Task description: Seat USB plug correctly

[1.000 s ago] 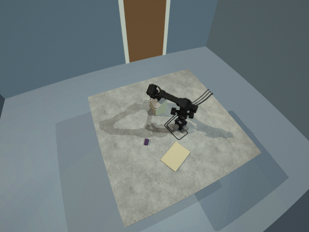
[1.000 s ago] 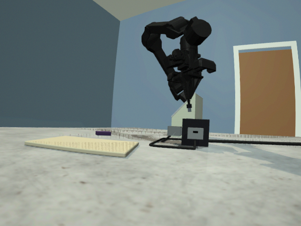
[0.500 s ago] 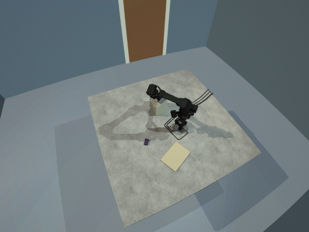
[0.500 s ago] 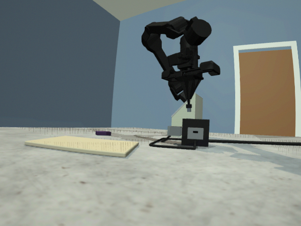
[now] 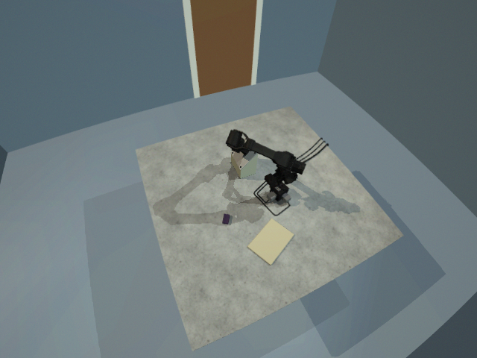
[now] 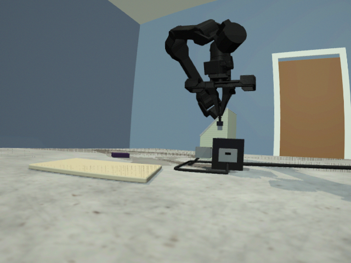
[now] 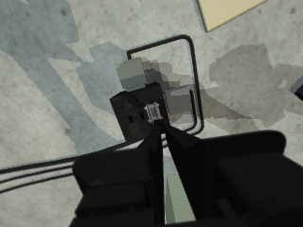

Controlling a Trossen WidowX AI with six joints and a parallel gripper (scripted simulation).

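My gripper (image 6: pixel 220 115) (image 7: pixel 162 129) is shut on the USB plug (image 6: pixel 219 124), gripping its black body with the metal end pointing down. The plug is out of the socket and hangs above the black power cube (image 6: pixel 221 143) (image 7: pixel 124 109), with a gap below the metal end in the exterior view. In the wrist view the plug's metal end overlaps the cube's top, so the top socket is not clearly visible. Which way round the plug is turned cannot be told. In the top view the arm mostly hides the cube.
Grey adapters (image 6: pixel 203 152) (image 7: pixel 132 75) sit at the cube's sides. Black cables (image 5: pixel 276 214) (image 6: pixel 198 171) (image 7: pixel 193 71) loop around it. A pale green wedge block (image 5: pixel 248 166) (image 6: pixel 214 136) stands behind. A yellow slab (image 5: pixel 270 242) (image 6: pixel 96 169) and a purple block (image 5: pixel 226 218) (image 6: pixel 120 155) lie on the table.
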